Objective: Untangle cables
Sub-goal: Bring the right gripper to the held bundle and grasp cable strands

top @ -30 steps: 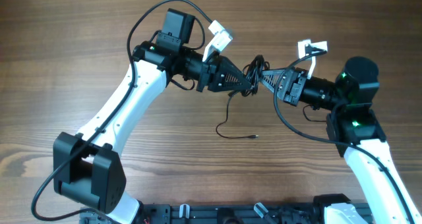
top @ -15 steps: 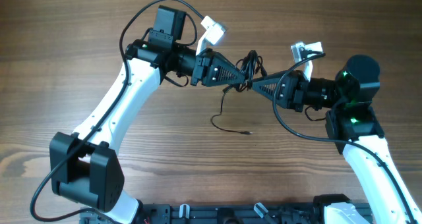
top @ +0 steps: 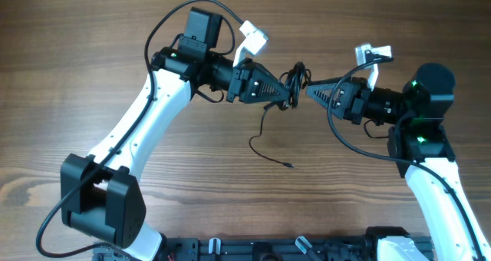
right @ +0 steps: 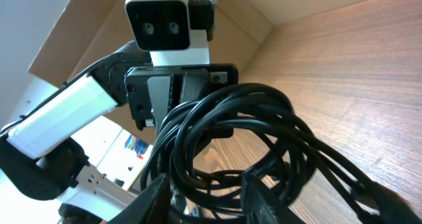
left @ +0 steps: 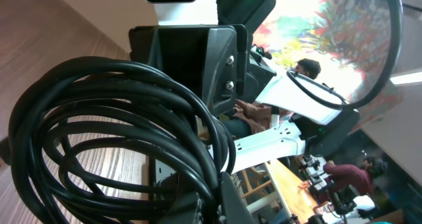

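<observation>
Overhead: the cables (top: 296, 78) are one bunched knot, strands impossible to separate, held above the wood table (top: 92, 31) with left gripper (top: 288, 94) clamped on it and right gripper (top: 309, 91) part open. The whole lot has drifted right since half a second ago. Left wrist: loops fill the lower left of the frame, blurry people (left: 306, 69) behind. Right wrist: same tangle, fingertips buried.

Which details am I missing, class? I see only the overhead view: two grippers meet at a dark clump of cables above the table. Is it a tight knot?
Observer: The left wrist view shows the cables as several wide, overlapping loops.
Operator: Where do they meet the right gripper?
Observer: In the right wrist view, strands run down between its fingers.
Operator: And behind the loops?
Observer: The left gripper, seen head-on, its wrist camera above it.
</observation>
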Robot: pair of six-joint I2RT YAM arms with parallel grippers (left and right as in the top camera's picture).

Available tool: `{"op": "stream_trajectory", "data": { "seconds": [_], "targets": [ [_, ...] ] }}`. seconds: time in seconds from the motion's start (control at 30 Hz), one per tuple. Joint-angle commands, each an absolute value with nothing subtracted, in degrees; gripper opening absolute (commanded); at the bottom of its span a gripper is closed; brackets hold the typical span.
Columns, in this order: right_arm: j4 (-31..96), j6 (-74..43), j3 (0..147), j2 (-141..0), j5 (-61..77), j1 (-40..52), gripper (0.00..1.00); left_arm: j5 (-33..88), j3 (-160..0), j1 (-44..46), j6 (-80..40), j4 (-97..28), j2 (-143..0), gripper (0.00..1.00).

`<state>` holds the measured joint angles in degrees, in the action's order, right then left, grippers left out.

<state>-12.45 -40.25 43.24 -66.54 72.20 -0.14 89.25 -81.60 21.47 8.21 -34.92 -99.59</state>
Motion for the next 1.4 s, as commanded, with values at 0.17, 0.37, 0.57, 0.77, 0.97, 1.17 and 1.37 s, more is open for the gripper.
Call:
{"op": "stream_trajectory", "data": {
  "seconds": [0.17, 0.37, 0.57, 0.77, 0.97, 1.17, 1.37],
  "targets": [
    [-12.4, -39.0, 43.5, -67.2, 74.2, 0.6, 0.37, 90.4, -81.8, 21.9, 7.9, -34.4, -99.7, 0.04],
    [-12.3, -39.0, 43.5, -67.2, 74.0, 0.6, 0.36, 90.4, -81.8, 22.9, 7.9, -34.4, -99.7, 0.04],
    [-10.2, -39.0, 43.1, -67.2, 74.0, 0.6, 0.36, 90.4, -81.8, 23.2, 7.9, -34.4, -99.7, 0.04],
    [-10.2, -37.3, 42.6, -67.2, 74.0, 4.8, 0.36, 90.4, -81.8, 23.1, 7.9, -34.4, -99.7, 0.04],
    [-10.5, -36.6, 42.6, -67.2, 65.9, 5.2, 0.35, 90.4, -81.8, 24.4, 7.9, -34.4, -99.7, 0.04],
    [-12.0, -36.0, 42.6, -67.2, 64.9, 5.3, 0.3, 90.3, -81.8, 25.7, 7.9, -34.4, -99.7, 0.04],
    [-11.5, -36.2, 42.6, -67.2, 62.7, 5.3, 0.16, 90.4, -81.8, 25.7, 7.9, -33.8, -99.7, 0.04]
  ]
}}
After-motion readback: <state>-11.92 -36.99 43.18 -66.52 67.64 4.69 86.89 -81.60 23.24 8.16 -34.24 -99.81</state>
